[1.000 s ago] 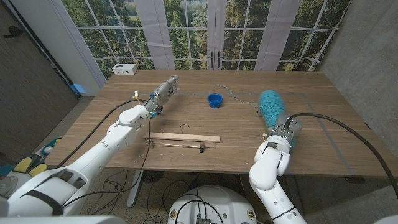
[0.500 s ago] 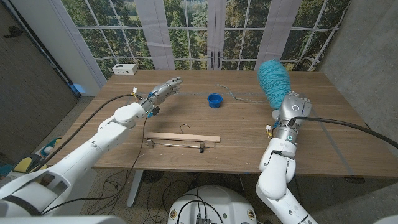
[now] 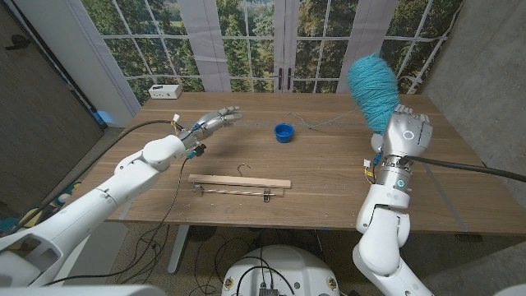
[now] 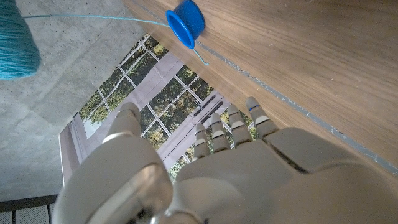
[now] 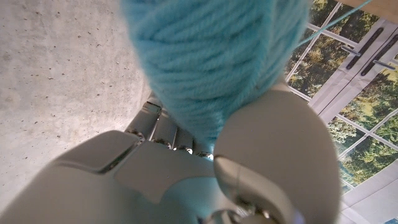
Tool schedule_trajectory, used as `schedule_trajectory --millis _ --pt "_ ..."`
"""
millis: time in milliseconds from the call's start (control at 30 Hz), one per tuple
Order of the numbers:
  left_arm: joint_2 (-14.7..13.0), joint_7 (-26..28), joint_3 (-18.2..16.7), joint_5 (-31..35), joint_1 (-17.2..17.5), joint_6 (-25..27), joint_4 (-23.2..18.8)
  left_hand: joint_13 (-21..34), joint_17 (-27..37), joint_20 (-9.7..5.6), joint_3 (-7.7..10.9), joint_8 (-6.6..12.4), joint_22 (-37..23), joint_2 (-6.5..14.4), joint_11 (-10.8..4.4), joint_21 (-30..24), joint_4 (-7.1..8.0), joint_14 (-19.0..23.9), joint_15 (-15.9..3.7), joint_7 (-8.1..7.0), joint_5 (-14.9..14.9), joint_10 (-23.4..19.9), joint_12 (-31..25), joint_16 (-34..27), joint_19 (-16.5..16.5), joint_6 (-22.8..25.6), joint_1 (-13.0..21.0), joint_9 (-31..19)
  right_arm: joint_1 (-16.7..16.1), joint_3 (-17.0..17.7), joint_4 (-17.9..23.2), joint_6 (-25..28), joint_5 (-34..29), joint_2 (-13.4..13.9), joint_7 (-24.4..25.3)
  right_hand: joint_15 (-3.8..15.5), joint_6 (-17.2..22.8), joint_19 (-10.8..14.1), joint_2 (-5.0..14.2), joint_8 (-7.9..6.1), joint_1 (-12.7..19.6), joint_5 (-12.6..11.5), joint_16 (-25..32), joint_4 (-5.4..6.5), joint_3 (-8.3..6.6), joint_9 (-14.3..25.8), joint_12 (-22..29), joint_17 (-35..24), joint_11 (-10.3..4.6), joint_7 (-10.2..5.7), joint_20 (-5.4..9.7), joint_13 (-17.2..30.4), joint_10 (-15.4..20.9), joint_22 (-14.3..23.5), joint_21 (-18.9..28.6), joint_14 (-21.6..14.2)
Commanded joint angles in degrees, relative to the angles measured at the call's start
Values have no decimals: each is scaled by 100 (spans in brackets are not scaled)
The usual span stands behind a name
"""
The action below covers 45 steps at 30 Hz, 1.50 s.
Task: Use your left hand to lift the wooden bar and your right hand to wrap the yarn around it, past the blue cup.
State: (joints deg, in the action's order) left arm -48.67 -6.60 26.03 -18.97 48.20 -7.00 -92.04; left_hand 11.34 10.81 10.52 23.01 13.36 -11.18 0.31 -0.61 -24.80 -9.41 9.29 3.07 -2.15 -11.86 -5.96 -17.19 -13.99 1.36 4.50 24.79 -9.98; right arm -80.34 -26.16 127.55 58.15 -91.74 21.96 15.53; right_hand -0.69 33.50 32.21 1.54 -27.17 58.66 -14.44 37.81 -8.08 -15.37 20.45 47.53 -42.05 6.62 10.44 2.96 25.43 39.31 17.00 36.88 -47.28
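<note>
— Yarn [image 3: 374, 89]: who has it?
— The right hand [image 3: 404, 136] grips it aloft, strand trailing past the blue cup [image 3: 283, 131], likely ready for wrapping.
— And the left hand [image 3: 212, 122]?
— Fingers spread, empty, beyond the wooden bar [image 3: 239, 182] lying on the table [image 3: 329, 177].

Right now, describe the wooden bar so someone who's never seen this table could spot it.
On the wooden table, look at the near edge, between the two arms. The wooden bar lies flat there: a pale hanger bar with a thin metal hook, long and straight, unlike the round blue cup beyond it.
</note>
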Motion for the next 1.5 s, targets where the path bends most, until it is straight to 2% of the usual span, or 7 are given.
schedule_trajectory --millis 33,467,700,967,1067,1367,1500 --pt "-819 475 -242 678 581 586 -1254 29 12 7 6 7 -20 -32 11 -19 -50 50 12 10 -17 -38 -18 9 33 62 103 -29 -345 173 403 -178 51 59 348 1369 1904 -41 796 -2 739 -48 -23 198 -173 25 36 -60 -1342 -1560 321 508 1359 -11 58 -665" --pt "-1534 625 -605 1139 1087 1202 -2290 32 9 -31 17 -39 -17 -94 51 -7 -53 -90 -9 21 -40 -33 35 107 76 118 323 -32 -566 303 507 -327 390 41 989 1365 1921 -67 786 22 749 -64 -82 210 -155 35 29 -146 -1337 -1562 323 489 1359 -51 121 -687" --pt "-1859 578 -616 1512 1198 1882 -2780 33 2 -82 33 -55 -11 -137 70 0 -79 -151 -26 38 -66 0 78 152 113 152 513 -34 -584 351 540 -385 412 117 1032 1373 1918 -76 786 40 763 -76 -116 214 -147 46 35 -202 -1342 -1560 329 493 1364 -77 165 -711" --pt "-2136 548 -734 1625 1360 2261 -3137 35 -6 -98 49 -55 -4 -203 77 9 -99 -167 -27 37 -109 -34 98 178 161 226 767 -37 -553 381 568 -448 427 153 1090 1371 1930 -92 790 55 771 -85 -157 223 -140 53 41 -257 -1327 -1560 327 500 1367 -103 209 -721" --pt "-2184 558 -751 1665 1424 2313 -3238 36 -10 -271 54 -63 0 -238 117 -6 -96 -150 -58 69 -134 -69 106 183 240 260 917 -38 -535 388 560 -478 461 162 1121 1372 1921 -96 792 64 773 -87 -167 226 -138 56 42 -274 -1327 -1561 329 499 1372 -111 223 -728" --pt "-2437 201 -455 2217 1255 3170 -3787 38 -21 -262 51 -64 8 -304 90 19 -90 -163 -79 124 -182 -122 121 210 256 350 1160 -41 -489 400 541 -526 565 190 1234 1371 1934 -111 793 72 775 -94 -211 239 -128 75 40 -328 -1346 -1558 331 497 1371 -139 269 -737" --pt "-2502 4 -215 2670 1112 3638 -4060 39 -28 -340 44 -60 13 -346 51 18 -82 -193 -123 126 -224 -178 124 234 317 433 1337 -43 -464 409 530 -545 625 212 1265 1370 1935 -120 789 84 777 -96 -224 242 -122 75 43 -358 -1344 -1565 337 504 1368 -153 290 -752"
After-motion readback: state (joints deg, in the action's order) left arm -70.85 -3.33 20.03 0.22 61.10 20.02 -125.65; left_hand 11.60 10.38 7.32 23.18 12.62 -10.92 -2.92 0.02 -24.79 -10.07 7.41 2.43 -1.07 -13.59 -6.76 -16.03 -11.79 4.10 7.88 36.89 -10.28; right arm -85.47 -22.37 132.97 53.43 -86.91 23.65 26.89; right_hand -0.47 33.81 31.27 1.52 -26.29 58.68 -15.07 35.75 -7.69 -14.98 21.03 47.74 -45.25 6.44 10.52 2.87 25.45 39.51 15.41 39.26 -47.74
